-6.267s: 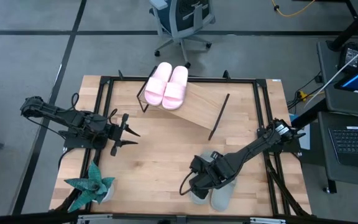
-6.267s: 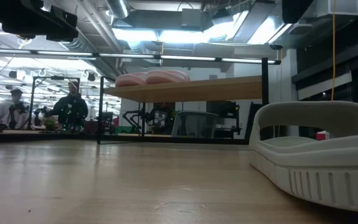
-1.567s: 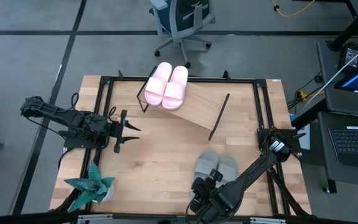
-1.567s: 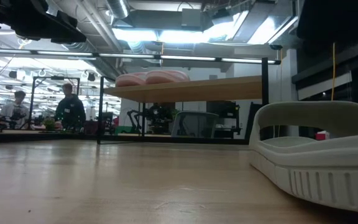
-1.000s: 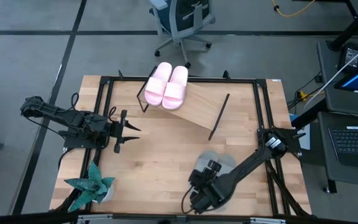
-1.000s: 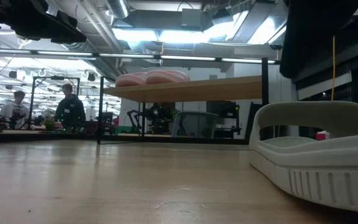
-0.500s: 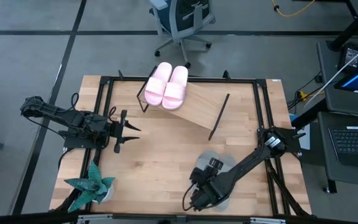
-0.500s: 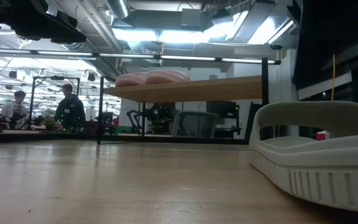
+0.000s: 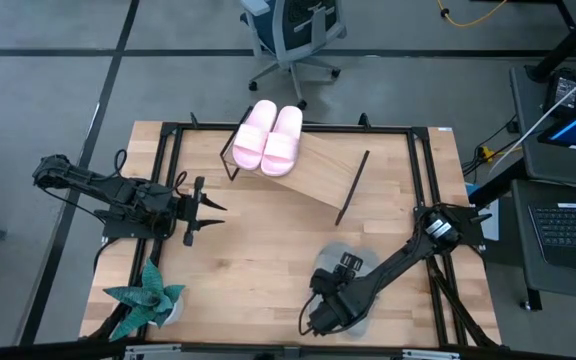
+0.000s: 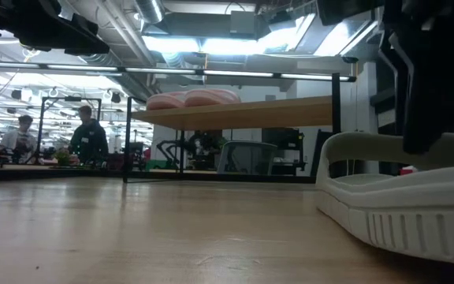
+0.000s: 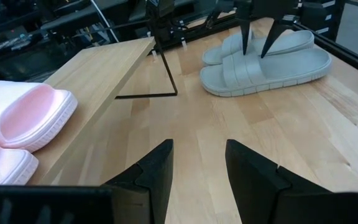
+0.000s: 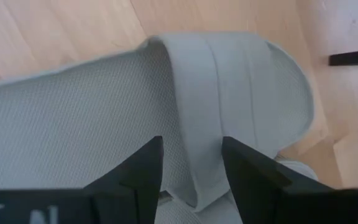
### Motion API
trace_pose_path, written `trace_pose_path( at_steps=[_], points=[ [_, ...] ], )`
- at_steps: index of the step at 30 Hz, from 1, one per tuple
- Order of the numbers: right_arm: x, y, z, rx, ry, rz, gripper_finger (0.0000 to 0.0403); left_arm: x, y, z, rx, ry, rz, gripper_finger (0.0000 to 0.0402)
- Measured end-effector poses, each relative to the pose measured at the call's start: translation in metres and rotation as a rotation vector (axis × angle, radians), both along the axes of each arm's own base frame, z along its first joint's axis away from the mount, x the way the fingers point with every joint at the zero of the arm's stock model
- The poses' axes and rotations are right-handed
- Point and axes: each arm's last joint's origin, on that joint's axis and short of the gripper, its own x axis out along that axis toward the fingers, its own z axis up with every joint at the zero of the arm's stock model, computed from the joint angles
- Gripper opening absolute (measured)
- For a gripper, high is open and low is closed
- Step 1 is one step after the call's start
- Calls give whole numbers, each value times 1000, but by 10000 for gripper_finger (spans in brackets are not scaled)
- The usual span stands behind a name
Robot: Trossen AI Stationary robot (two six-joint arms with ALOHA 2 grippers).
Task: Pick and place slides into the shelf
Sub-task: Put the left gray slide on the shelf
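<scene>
High view: pink slides at the shelf's 11 o'clock end; right gripper covering grey-green slides at the desk's 5 o'clock.
Left wrist: left gripper spread, empty.
Right wrist: fingers apart, straddling ribbed strap.

Plant, office chair

right gripper lowered, fingers apart; left gripper waits open.

Two slides lie side by side on the shelf at the table's far edge. Two more slides sit together near the front right; a plant stands front left.
</scene>
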Motion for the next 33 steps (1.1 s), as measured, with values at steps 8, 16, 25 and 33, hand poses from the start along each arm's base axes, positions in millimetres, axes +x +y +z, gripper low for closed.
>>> trace_pose_path(
  at_steps=[8, 16, 25, 33],
  points=[
    [7, -8, 0, 14, -13, -50, 169, 0, 0, 0, -1, 0, 0, 139],
    [12, -16, 0, 10, -15, -74, 169, 0, 0, 0, -2, 0, 1, 139],
    [12, -19, 0, 1, -3, -79, 169, 0, 0, 0, -2, -1, 1, 139],
    [12, -19, 0, -1, -3, -79, 135, 0, 0, 0, -2, 0, 1, 139]
  ],
)
